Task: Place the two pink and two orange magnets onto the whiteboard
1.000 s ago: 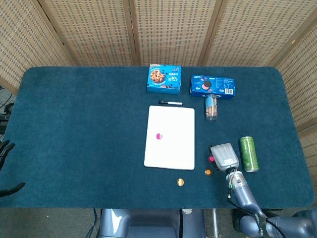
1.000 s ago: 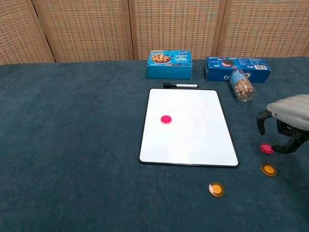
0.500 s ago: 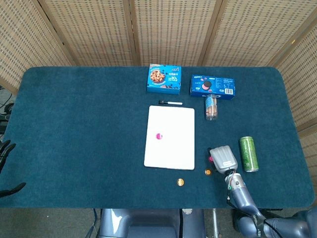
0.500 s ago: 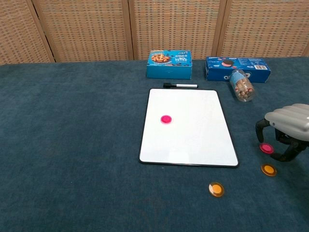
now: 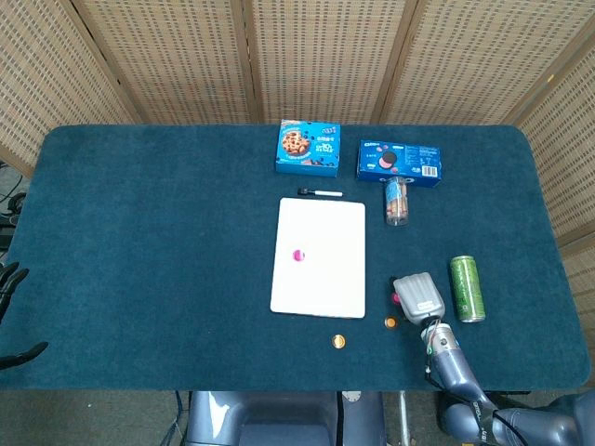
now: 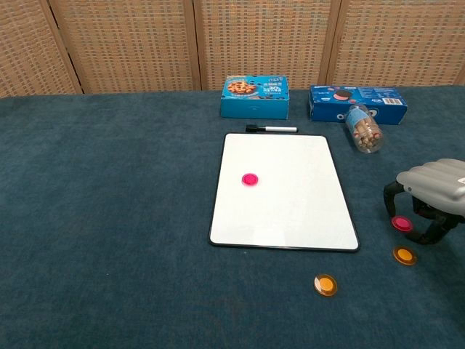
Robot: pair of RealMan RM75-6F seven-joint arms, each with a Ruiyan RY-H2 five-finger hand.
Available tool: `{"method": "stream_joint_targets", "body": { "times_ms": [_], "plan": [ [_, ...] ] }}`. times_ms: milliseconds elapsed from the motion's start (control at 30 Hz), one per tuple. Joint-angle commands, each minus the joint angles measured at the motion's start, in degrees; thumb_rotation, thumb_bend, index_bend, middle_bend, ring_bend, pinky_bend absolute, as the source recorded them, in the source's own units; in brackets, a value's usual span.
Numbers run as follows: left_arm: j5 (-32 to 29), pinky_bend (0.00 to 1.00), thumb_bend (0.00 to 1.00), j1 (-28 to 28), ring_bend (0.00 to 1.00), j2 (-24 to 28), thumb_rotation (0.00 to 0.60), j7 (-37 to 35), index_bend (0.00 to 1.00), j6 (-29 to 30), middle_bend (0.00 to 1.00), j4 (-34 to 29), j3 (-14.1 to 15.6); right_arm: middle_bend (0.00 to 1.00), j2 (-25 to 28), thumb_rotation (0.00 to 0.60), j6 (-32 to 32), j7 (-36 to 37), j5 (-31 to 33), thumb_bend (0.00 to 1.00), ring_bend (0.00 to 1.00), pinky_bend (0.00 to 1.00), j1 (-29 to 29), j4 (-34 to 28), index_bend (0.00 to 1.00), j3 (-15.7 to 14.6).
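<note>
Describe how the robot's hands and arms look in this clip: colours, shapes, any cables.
The right hand has a ribbed, silver-grey back shell and dark, black fingers. In the head view its forearm is a grey-blue metallic cylinder, with thin coloured wires at the wrist. The left hand shows only as black fingers at the frame's edge; its arm is out of view.

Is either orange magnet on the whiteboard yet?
No, both orange magnets lie on the blue cloth off the whiteboard, which carries only one pink magnet.
</note>
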Motion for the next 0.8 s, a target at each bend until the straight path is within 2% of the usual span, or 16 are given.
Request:
{"method": "stream_joint_targets", "body": {
  "times_ms": [33,200,367,533,800],
  "plan": [
    [0.00,0.00,0.00,-0.04,0.00,0.01,0.600,0.10,0.00,-0.08,0.00,-0.05,0.02,0.96,-0.05,0.600,-0.28,-0.12,-0.01,0.36,0.97,1.00,-0.16,0.13,0.41,0.19],
    [-0.09,0.00,0.00,0.01,0.00,0.00,0.600,0.00,0.00,0.02,0.00,-0.02,0.00,0.96,-0.23,0.600,-0.97,-0.18,-0.02,0.36,0.97,1.00,-0.50,0.62,0.41,0.59],
    [-0.03,0.00,0.00,-0.01,0.00,0.00,0.600,0.03,0.00,0.03,0.00,-0.04,0.04,0.97,-0.41,0.600,-1.48,0.17,-0.39,0.36,0.97,1.00,-0.84,1.00,0.50,0.84],
    [-0.13,0.00,0.00,0.00,0.00,-0.02,0.600,0.03,0.00,0.00,0.00,-0.05,0.04,0.97,-0.60,0.600,-2.01,1.25,-0.92,0.36,0.97,1.00,-1.21,1.28,0.54,1.24],
    [-0.20,0.00,0.00,-0.04,0.00,-0.01,0.600,0.11,0.00,-0.07,0.00,-0.09,0.04,0.97,0.10,0.600,-2.67,3.13,-0.63,0.39,0.97,1.00,-1.37,-0.27,0.54,3.22]
  ]
}}
